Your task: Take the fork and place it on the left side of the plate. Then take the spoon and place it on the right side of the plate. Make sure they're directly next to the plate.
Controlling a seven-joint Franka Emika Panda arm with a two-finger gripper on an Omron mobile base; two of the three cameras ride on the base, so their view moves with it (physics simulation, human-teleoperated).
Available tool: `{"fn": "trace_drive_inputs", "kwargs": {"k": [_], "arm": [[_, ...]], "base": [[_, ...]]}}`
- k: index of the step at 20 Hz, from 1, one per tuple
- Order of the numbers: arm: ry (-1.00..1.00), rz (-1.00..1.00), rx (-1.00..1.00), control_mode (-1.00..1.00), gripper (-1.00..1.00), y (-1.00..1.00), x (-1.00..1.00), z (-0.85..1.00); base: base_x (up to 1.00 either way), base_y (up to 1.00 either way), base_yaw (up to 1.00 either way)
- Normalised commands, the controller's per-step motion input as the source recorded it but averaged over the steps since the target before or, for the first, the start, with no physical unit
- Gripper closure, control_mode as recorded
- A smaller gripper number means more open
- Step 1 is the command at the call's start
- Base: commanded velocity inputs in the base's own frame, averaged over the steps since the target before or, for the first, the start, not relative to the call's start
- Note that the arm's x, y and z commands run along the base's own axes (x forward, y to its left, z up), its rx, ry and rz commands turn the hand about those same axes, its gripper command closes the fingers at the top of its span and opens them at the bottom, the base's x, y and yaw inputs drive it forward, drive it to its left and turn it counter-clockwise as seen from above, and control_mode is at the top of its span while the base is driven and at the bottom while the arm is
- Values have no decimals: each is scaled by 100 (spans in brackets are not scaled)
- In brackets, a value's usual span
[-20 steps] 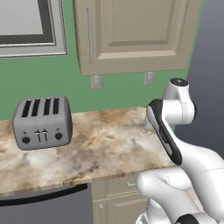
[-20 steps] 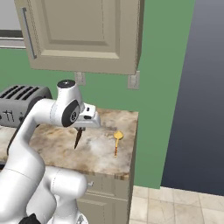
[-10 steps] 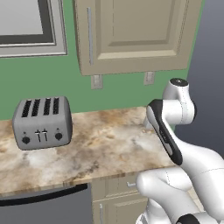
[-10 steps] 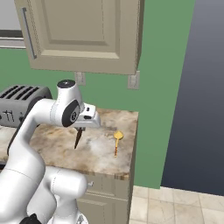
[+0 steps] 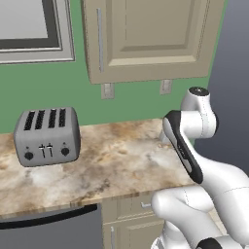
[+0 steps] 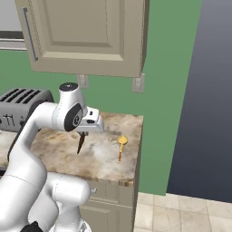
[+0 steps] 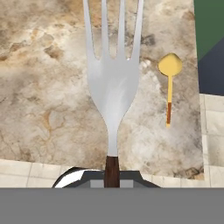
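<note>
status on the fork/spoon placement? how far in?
Done: the fork is picked up; the gripper is shut on its handle and holds it above the counter, tines pointing forward. In hand: carrying it; the plate isn't visible from here, so nothing is placed yet. Left: set the fork left of the plate, then fetch the spoon, which lies untouched near the counter's right end, and set it on the right.

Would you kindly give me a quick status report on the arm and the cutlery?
Gripper shut on fork, lifted above counter. Spoon lying on counter near its right edge. Nothing in the way.
</note>
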Motion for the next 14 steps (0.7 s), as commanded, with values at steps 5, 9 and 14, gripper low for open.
{"fn": "trace_drive_inputs", "kwargs": {"k": [5, 9, 14], "arm": [[0, 0, 0, 100, 100, 0, 0, 0], [0, 0, 0, 100, 100, 0, 0, 0], [0, 0, 0, 100, 100, 0, 0, 0]], "base": [[0, 0, 0], [-58, 0, 0], [-100, 19, 18]]}}
